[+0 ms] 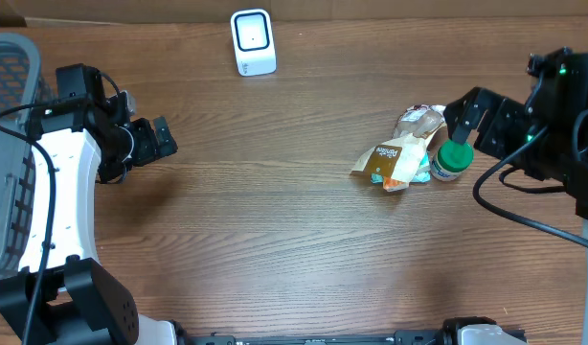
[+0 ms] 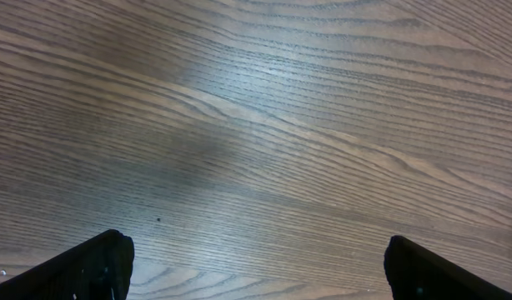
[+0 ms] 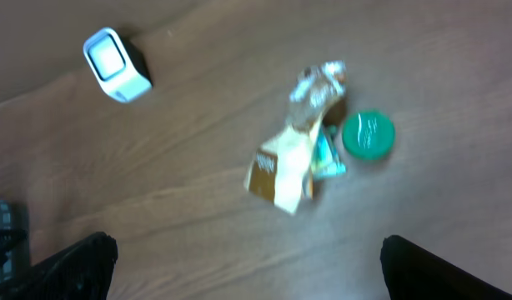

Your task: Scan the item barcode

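Black fingertips (image 3: 81, 265) frame the right wrist view. Right end effector (image 1: 466, 123) gapes wide and empty near the snack packets (image 1: 395, 161) and green-lidded jar (image 1: 453, 159). Left end effector (image 1: 158, 139) is wide too, empty. Best to single out one item, grip it cleanly, then turn its barcode toward the white scanner (image 1: 253, 41) across the surface (image 1: 275, 240).

There is one white scanner (image 1: 253, 41), one green-lidded jar (image 1: 453, 159) and one grey mesh basket (image 1: 9, 59) — all on or beside one wooden table (image 1: 275, 240). Packets number at least two — one tan pouch (image 1: 390, 163), one crinkled clear bag (image 1: 418, 123); a teal scrap (image 1: 421, 172) among them may be a third.
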`<state>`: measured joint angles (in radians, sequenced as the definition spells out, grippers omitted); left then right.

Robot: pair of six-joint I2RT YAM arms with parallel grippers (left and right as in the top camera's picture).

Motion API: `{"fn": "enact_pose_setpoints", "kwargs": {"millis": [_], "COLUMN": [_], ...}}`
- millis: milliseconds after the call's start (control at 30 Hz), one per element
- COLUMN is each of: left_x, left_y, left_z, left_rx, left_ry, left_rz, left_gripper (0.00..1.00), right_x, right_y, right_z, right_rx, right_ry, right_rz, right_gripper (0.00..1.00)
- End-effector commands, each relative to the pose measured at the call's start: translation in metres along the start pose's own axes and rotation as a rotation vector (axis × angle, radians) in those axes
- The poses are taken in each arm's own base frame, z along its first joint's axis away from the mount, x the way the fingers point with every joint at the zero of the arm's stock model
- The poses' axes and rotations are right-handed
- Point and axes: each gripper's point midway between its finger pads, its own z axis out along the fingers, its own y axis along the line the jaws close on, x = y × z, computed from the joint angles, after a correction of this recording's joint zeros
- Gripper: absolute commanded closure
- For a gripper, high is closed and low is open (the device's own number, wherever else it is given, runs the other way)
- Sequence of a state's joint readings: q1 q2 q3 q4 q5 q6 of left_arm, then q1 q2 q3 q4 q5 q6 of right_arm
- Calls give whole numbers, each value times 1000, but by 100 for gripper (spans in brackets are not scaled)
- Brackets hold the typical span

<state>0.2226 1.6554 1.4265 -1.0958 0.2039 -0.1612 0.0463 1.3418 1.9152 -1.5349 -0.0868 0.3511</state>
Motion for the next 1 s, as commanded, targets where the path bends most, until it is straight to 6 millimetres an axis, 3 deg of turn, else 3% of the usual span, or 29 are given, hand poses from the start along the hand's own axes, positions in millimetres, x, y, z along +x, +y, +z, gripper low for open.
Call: {"fn": "enact_pose_setpoints", "kwargs": {"millis": [0, 133, 233, 733, 967], "left_x": [2, 2, 2, 2, 2], "left_y": [1, 1, 1, 1, 1], "left_z": [4, 4, 4, 4, 4], "left_rx": [-6, -6, -6, -6, -6], "left_ry": [12, 12, 12, 12, 12], "left_rz": [-3, -3, -3, -3, -3], "left_gripper": [1, 0, 1, 0, 1], "right_x": [-17, -35, -33, 46, 85], "right_y": [4, 14, 13, -19, -43], "right_z": [-3, -8, -10, 26, 59], "right_rx": [-12, -58, -81, -248, -286], "right_ry": [-82, -219, -295, -801, -936], "right_rz": [-98, -193, -218, -333, -329], "right_gripper": [0, 0, 0, 0, 0]}}
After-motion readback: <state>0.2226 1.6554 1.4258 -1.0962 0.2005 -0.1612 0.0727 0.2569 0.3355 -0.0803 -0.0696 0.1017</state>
